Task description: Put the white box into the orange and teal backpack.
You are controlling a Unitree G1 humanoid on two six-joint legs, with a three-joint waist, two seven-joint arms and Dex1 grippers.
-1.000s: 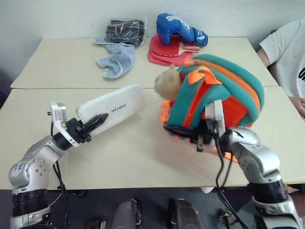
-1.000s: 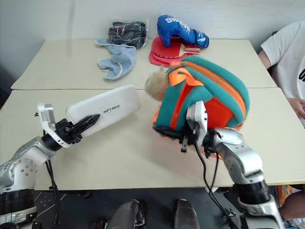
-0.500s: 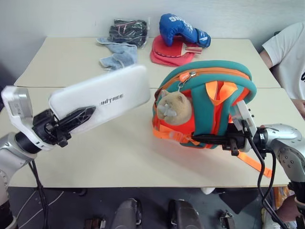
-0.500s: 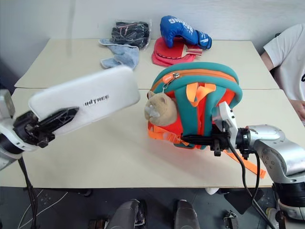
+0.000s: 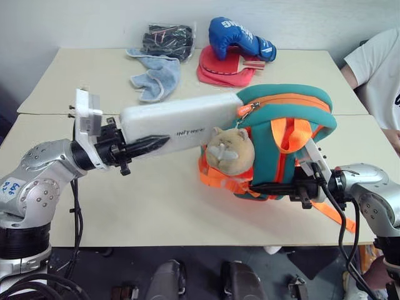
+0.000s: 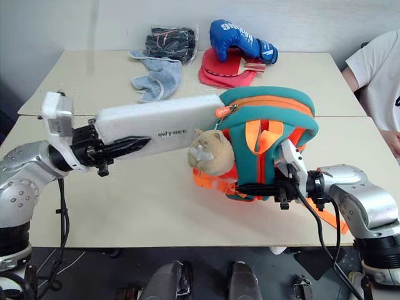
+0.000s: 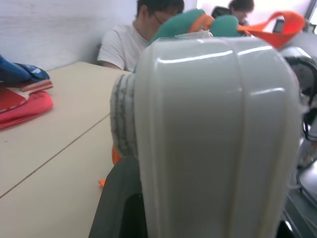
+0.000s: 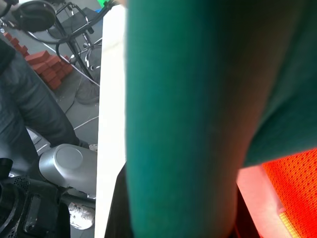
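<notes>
My left jaws [image 5: 147,145] hold the flat white rectangular box [image 5: 181,122] out level over the near table [image 5: 156,200], its far end touching the open top of the rounded orange and teal backpack [image 5: 294,134] to its right. The backpack stands upright on the near table, small tan plush animal [image 5: 229,151] hanging on its left side, below the box's end. My right jaws [image 5: 275,186] grip the backpack low at its right. On the far table [image 5: 87,75]: pale blue cloth [image 5: 155,74] left, black bundle [image 5: 165,40] behind it, red paddle case [image 5: 222,65] right, blue boxing glove [image 5: 237,39] on it. A person [image 5: 378,72] sits at the right edge.
</notes>
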